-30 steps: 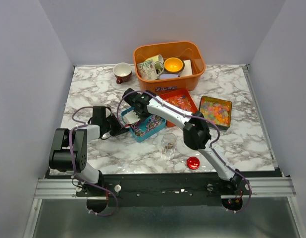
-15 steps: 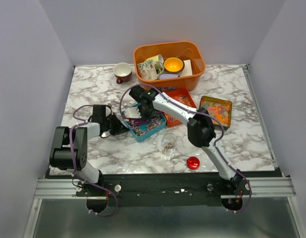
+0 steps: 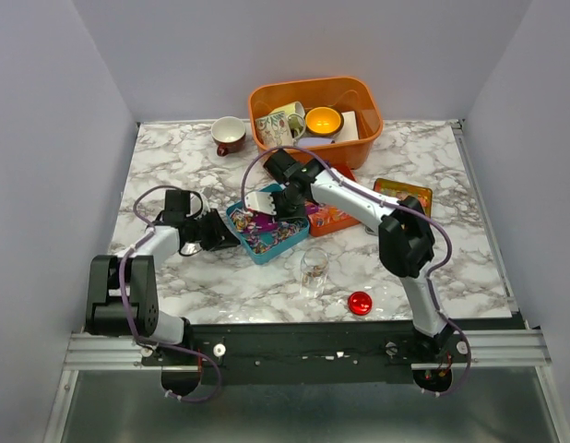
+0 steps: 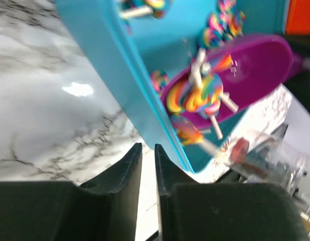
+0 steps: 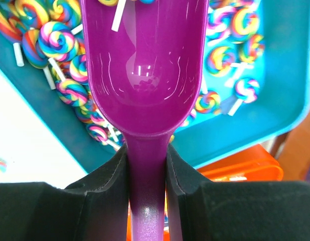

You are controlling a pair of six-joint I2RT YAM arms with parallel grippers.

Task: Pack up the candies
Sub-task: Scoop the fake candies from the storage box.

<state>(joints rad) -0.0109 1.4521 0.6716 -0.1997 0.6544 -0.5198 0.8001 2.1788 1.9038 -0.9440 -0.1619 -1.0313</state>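
The candies (image 3: 269, 238) are rainbow swirl lollipops on white sticks, lying in a teal tray (image 3: 267, 261) left of the table's middle. My right gripper (image 3: 267, 205) is over the tray, shut on the handle of a purple scoop (image 5: 145, 65), whose bowl sits low among the lollipops (image 5: 69, 85). The right wrist view shows that gripper (image 5: 146, 150) clamped on the handle. A few lollipops (image 4: 195, 95) lie at the scoop's (image 4: 245, 65) front end. My left gripper (image 3: 228, 238) is at the tray's left wall (image 4: 120, 75); in its own view the gripper (image 4: 147, 146) has its jaws almost together with nothing between them.
An orange tray (image 3: 333, 217) of thin sweets and a tin (image 3: 409, 189) of jelly beads lie right of the teal tray, partly under my right arm. A glass jar (image 3: 314, 268) and red lid (image 3: 360, 303) stand nearer. An orange bin (image 3: 363, 129) and cup (image 3: 229, 136) are behind.
My right arm has swung right, drawing the scoop across the teal tray, and its elbow now covers more of the tin. My left arm has risen a little by the tray's left side.
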